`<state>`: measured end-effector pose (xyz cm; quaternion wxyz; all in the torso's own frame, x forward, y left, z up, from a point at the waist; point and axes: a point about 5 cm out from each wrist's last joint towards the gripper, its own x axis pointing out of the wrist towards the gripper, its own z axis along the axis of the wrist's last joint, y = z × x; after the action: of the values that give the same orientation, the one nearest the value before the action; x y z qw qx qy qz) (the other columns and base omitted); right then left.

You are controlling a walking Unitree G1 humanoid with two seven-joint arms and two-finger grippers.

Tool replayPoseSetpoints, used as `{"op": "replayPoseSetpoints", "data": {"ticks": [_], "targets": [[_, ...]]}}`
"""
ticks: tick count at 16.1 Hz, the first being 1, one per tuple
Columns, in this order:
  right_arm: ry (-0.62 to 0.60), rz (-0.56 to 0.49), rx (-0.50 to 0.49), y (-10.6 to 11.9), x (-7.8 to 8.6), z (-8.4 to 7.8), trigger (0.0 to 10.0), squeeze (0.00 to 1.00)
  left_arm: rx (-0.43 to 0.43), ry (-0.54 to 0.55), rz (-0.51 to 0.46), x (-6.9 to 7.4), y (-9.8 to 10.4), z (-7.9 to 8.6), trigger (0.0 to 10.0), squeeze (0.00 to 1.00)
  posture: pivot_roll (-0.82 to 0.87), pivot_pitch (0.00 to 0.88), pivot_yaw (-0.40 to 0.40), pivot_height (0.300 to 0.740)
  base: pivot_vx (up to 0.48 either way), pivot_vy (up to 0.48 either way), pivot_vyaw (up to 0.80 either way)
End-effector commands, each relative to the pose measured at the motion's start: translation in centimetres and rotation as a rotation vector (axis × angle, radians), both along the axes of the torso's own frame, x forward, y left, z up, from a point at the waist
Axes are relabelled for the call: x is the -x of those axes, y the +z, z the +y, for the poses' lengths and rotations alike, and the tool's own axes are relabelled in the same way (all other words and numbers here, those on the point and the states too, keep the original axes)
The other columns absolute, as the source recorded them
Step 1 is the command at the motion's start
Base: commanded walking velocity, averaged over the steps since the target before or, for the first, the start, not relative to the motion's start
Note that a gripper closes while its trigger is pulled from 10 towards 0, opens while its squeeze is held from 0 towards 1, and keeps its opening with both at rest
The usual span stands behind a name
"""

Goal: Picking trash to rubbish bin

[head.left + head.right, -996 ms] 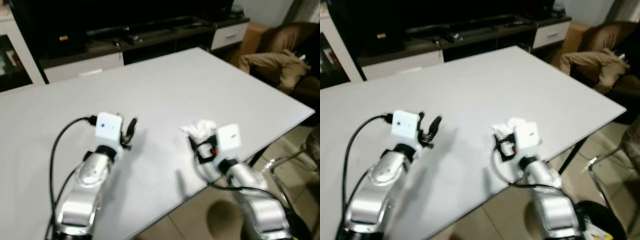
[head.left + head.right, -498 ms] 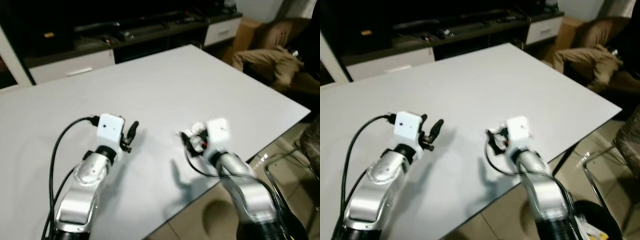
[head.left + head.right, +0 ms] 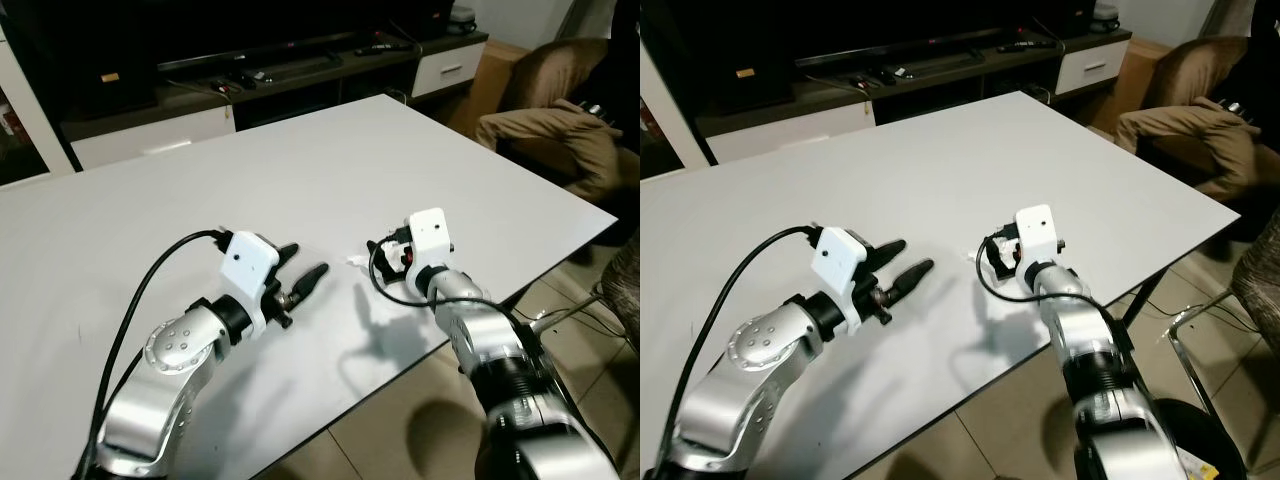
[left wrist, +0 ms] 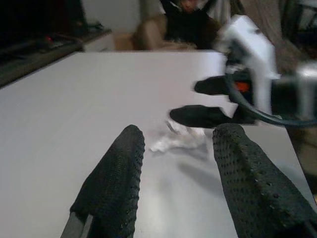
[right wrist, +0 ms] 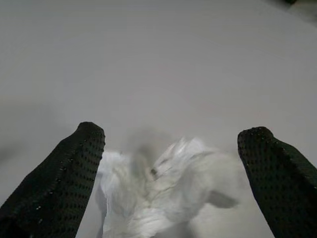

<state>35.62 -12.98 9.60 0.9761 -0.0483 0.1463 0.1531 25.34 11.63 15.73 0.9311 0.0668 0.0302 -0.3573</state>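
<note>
A crumpled white tissue [image 3: 356, 261] lies on the white table [image 3: 300, 170] near its right front edge. My right gripper [image 3: 381, 262] is low over the table and open. Its two black fingers [image 5: 74, 163] stand on either side of the tissue [image 5: 163, 198] without closing on it. My left gripper [image 3: 301, 264] is open and empty a short way to the left of the tissue, pointing at it. In the left wrist view the tissue [image 4: 181, 141] lies just beyond that gripper's fingertips [image 4: 131, 136], with the right gripper's fingers [image 4: 208, 115] behind it.
The table's right corner and front edge [image 3: 560, 230] are close to my right arm. A black bin [image 3: 1200, 440] stands on the tiled floor below that arm. A dark TV stand [image 3: 300, 70] is behind the table, and a person in beige trousers sits in a brown armchair at the right.
My right gripper has moved forward and left so that the tissue now lies between its fingers. My left gripper has swung right toward the tissue and still stands open. The camera has shifted.
</note>
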Motion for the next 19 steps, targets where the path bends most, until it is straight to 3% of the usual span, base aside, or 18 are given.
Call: {"op": "replayPoseSetpoints", "data": {"ticks": [1,6,7,8,19], "targets": [[0.024,0.045,-0.008,-0.7,-0.1,0.2,10.0,0.0,0.0,-0.041,0.02,0.5,0.1,-0.1,10.0,0.0,-0.08,0.0,-0.008,0.74,0.0,0.0,0.0],[-0.02,0.198,-0.023,-3.4,0.4,-0.7,10.0,0.0,-0.013,-0.076,0.038,0.6,0.3,-0.2,10.0,0.0,-0.07,0.0,-0.007,0.74,0.0,0.0,0.0],[-0.028,0.217,-0.034,-3.6,0.5,-1.0,3.1,0.0,-0.013,-0.075,0.037,0.5,0.3,-0.2,10.0,0.0,-0.07,0.0,-0.007,0.74,0.0,0.0,0.0],[-0.034,0.229,-0.043,-3.8,0.6,-1.2,0.0,0.0,-0.017,-0.073,0.034,0.5,0.3,-0.2,10.0,0.0,-0.07,0.0,-0.008,0.74,0.0,0.0,0.0],[-0.041,0.213,-0.031,-3.1,0.0,-2.3,0.0,0.0,-0.027,-0.055,0.013,-0.5,0.0,-0.8,10.0,0.0,-0.11,0.0,0.003,0.74,0.0,0.0,0.0]]}}
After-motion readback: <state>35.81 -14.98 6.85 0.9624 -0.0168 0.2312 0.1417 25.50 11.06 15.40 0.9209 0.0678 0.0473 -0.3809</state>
